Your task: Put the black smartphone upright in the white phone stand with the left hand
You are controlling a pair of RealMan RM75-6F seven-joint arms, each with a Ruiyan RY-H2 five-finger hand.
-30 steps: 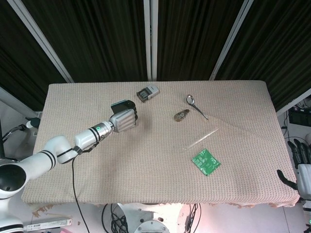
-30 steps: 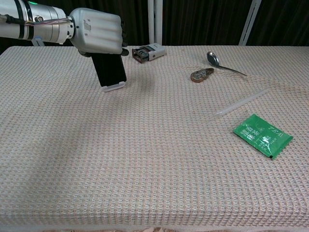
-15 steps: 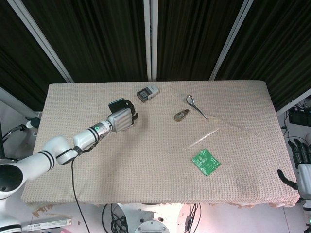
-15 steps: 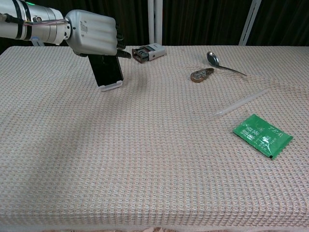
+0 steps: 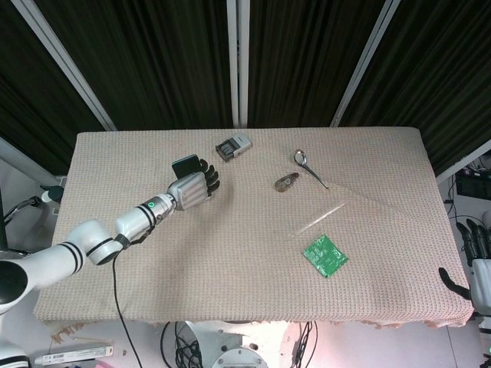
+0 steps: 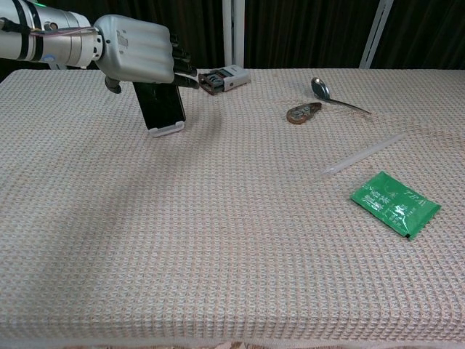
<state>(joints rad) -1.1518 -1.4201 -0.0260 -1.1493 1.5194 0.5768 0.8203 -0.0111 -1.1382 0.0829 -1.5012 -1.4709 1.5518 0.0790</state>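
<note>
The left hand (image 6: 138, 58) has spread its fingers and let go, holding nothing now, leaving the phone (image 6: 163, 105) upright in the stand (image 6: 166, 131) — placement looks done.

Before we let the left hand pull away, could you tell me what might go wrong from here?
1. The left hand sits right over the top of the black smartphone; withdrawing could snag it and tip it out of the white phone stand.
2. The stand looks small and light, so it might slide on the woven cloth.
3. The stapler-like item lies near the fingers.
</note>
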